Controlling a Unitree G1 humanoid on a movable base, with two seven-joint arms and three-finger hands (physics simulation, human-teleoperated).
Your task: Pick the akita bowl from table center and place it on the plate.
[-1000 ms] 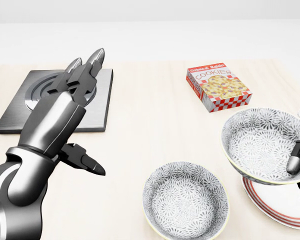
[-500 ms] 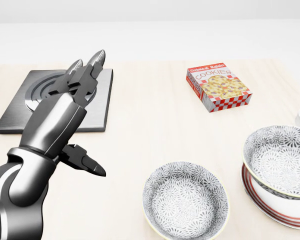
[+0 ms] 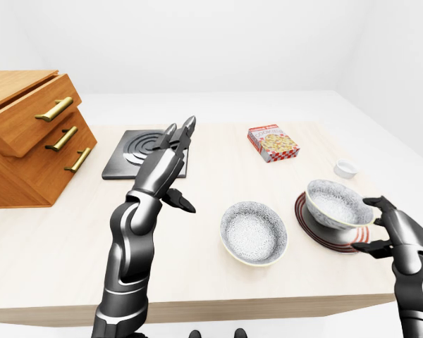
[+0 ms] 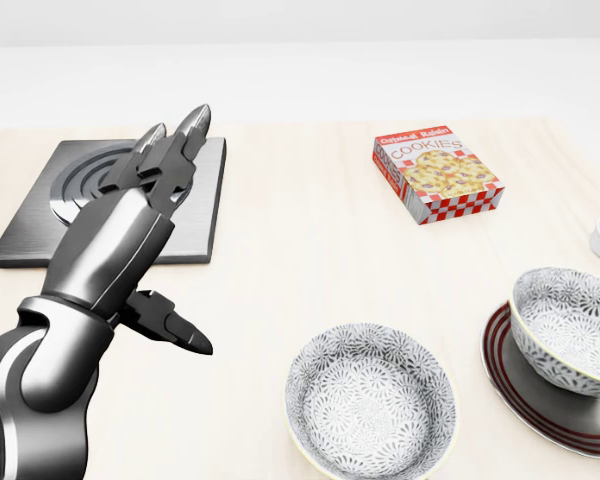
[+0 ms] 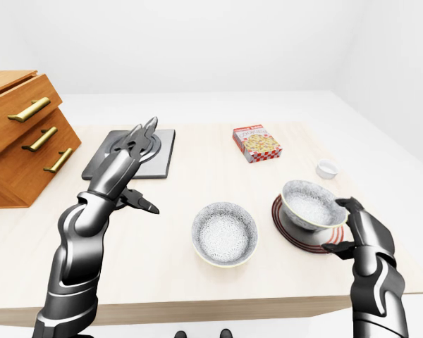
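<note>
A grey-patterned akita bowl (image 3: 333,203) stands upright on the red-rimmed plate (image 3: 319,232) at the right of the table. A second bowl of the same pattern (image 3: 254,232) sits on the bare table just left of the plate. My right hand (image 3: 373,225) is at the plate's right edge, open, with its fingers (image 5: 347,205) curled close beside the bowl's rim but not closed round it. Far from both bowls, my left hand (image 3: 170,165) is raised over the table's left half, open, fingers stretched out. The head view shows bowl (image 4: 565,330) and plate (image 4: 520,395) without the right hand.
A cookie box (image 4: 438,175) lies above the bowls in the head view. A dark hotplate (image 4: 80,205) sits behind my left hand. A small white cup (image 3: 345,169) stands above the plate. A wooden drawer chest (image 3: 28,134) occupies the table's left end.
The bowl came down to the right and now rests on the plate. My right hand let go and has left the head view. The left arm has stayed put.
</note>
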